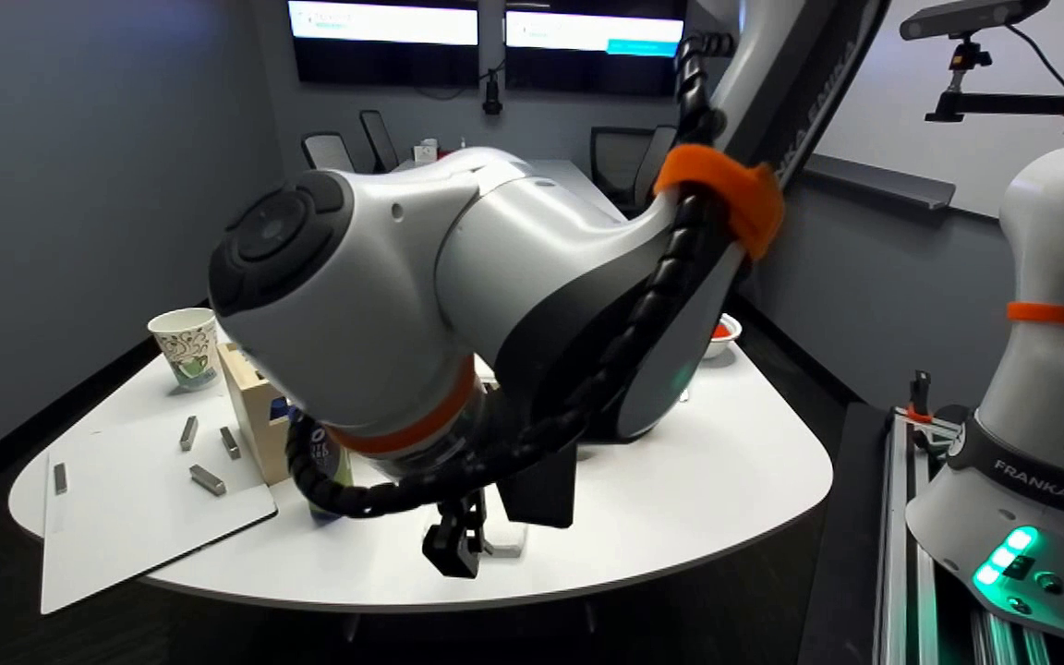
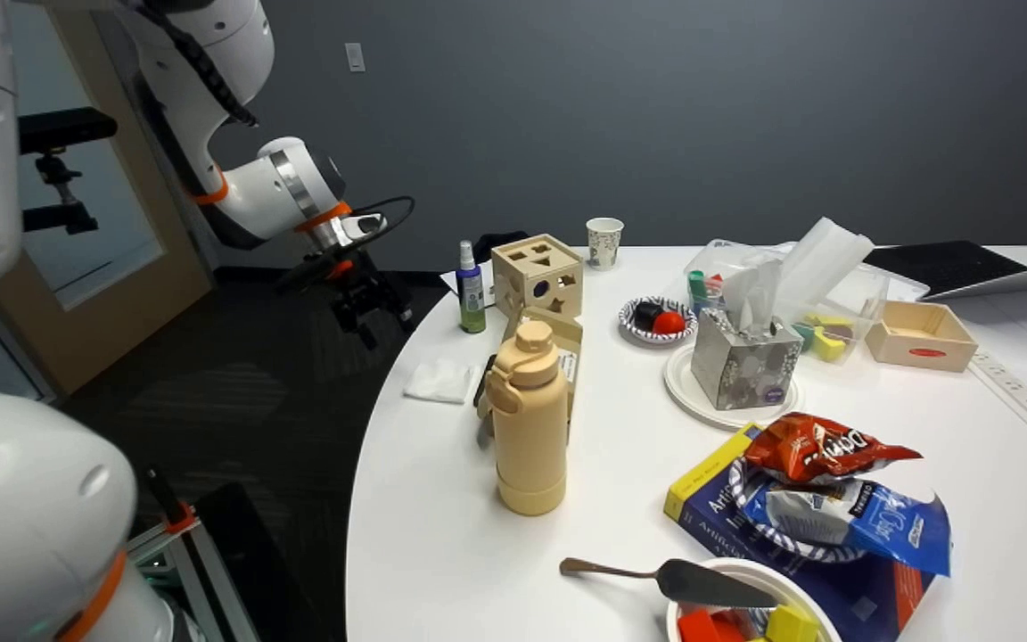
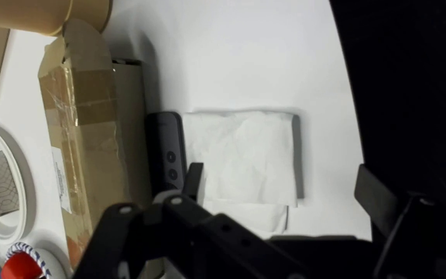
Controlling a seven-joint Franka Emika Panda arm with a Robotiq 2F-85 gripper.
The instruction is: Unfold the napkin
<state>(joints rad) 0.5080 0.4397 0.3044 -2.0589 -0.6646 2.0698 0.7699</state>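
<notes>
Hovering clear of the folded white paper napkin, with the Robotiq gripper spread wide at the jaws!

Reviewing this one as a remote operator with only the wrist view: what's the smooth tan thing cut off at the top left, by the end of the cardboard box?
Observer: A tan bottle, standing upright with its cap on, as an exterior view shows.
Operator: Am I touching the napkin?
Observer: No: in an exterior view the gripper hangs apart from it, with a gap between.
Operator: Anything upright that I can't see?
Observer: Yes, in an exterior view a spray bottle stands next to the wooden box with cut-out shapes.
</notes>
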